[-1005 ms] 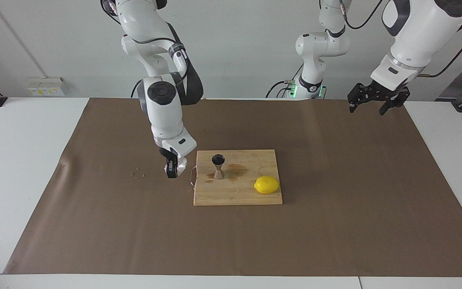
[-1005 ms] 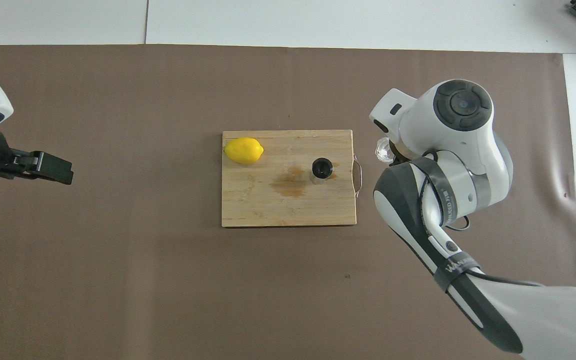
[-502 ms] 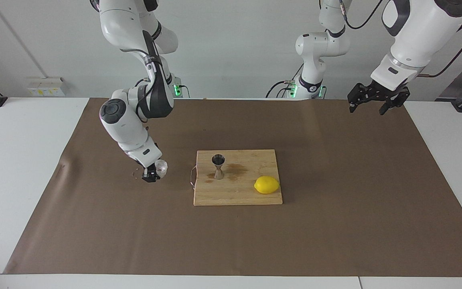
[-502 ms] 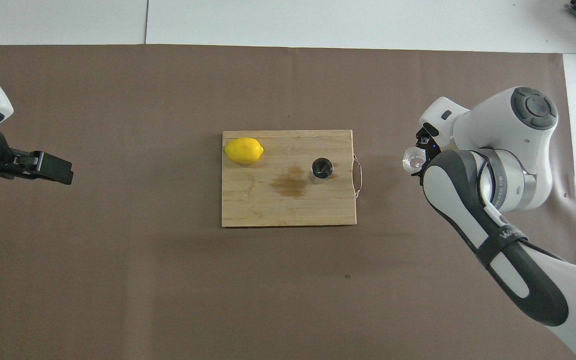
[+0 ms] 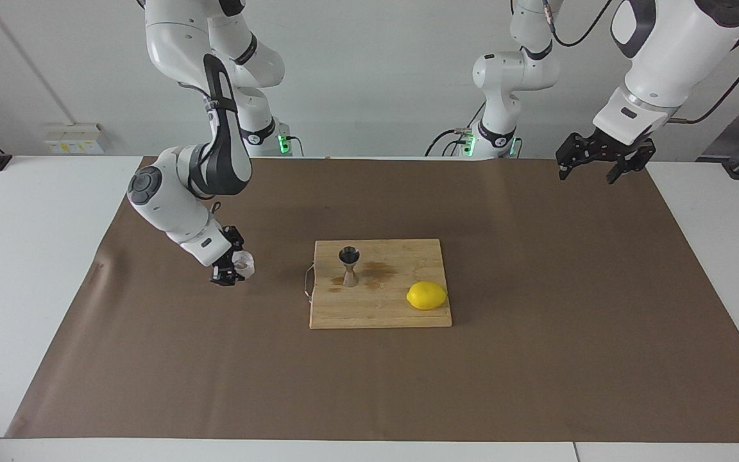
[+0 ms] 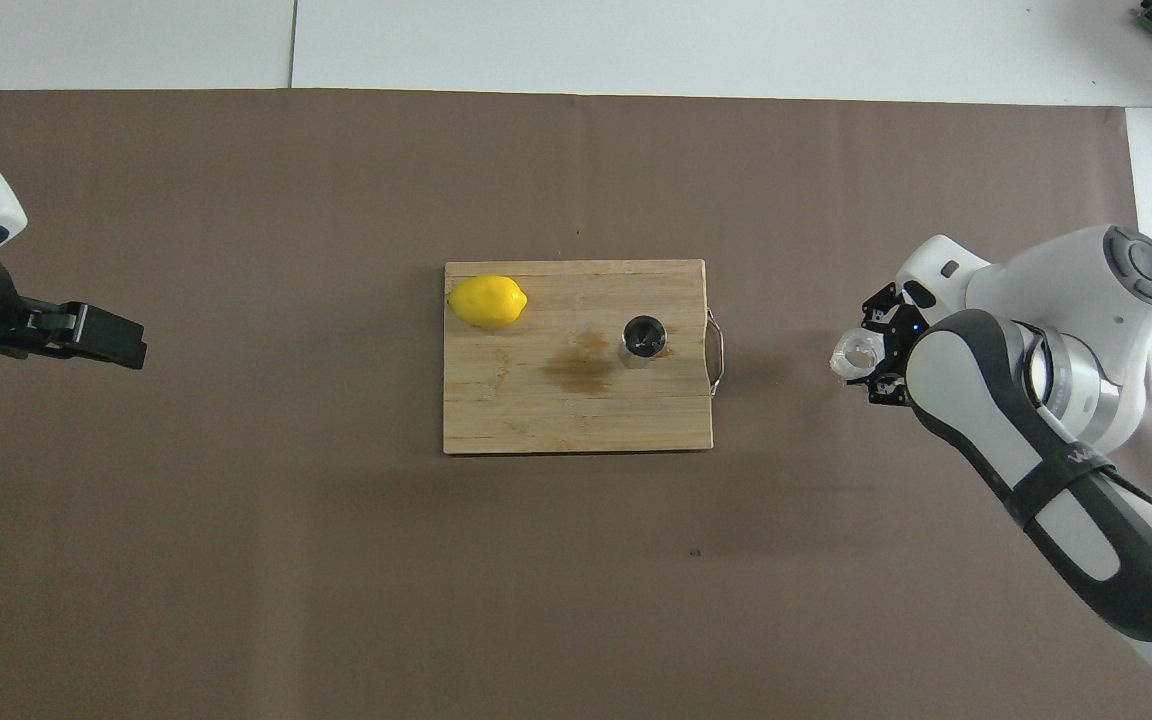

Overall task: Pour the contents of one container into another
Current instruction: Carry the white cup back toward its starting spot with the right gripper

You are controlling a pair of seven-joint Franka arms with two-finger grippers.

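A small clear cut-glass tumbler (image 5: 246, 263) (image 6: 851, 355) is held in my right gripper (image 5: 231, 260) (image 6: 874, 350), which is shut on it low over the brown mat, off the handle end of the cutting board toward the right arm's end. The steel hourglass jigger (image 5: 349, 264) (image 6: 643, 340) stands upright on the wooden cutting board (image 5: 382, 311) (image 6: 536, 420), near that handle end. My left gripper (image 5: 594, 168) (image 6: 106, 338) hangs open and empty over the mat at the left arm's end, waiting.
A yellow lemon (image 5: 426, 296) (image 6: 487, 301) lies on the board's corner toward the left arm's end. A damp stain (image 5: 379, 271) marks the board beside the jigger. A wire handle (image 5: 307, 282) sticks out from the board. The brown mat (image 5: 536, 333) covers the table.
My right gripper has carried the tumbler away from the board's handle toward the right arm's end and swung round. The left arm has not moved.
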